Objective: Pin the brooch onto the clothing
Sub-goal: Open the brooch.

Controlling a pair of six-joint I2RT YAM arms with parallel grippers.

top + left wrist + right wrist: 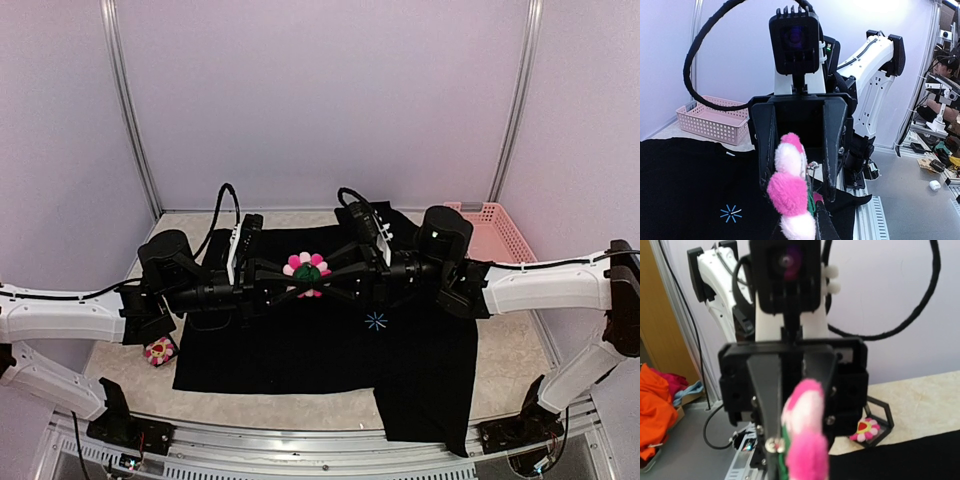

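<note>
The brooch (306, 270), a plush flower with pink and white petals and a green back, hangs above the clothing (300, 350), a black T-shirt spread flat with a light-blue starburst (376, 320). My left gripper (296, 275) reaches in from the left and is shut on the brooch. My right gripper (322, 272) faces it from the right. In the left wrist view the brooch (790, 195) is edge-on. The right gripper's fingers (832, 150) stand apart on either side of it, with the metal pin (812, 165) beside one. The right wrist view shows the brooch (805, 440) close up and blurred.
A second flower brooch (160, 351) lies in a small black hexagonal tray at the shirt's left edge, also in the right wrist view (867, 429). A pink basket (495, 230) stands at the back right. The shirt's lower right corner hangs over the table's front rail (330, 440).
</note>
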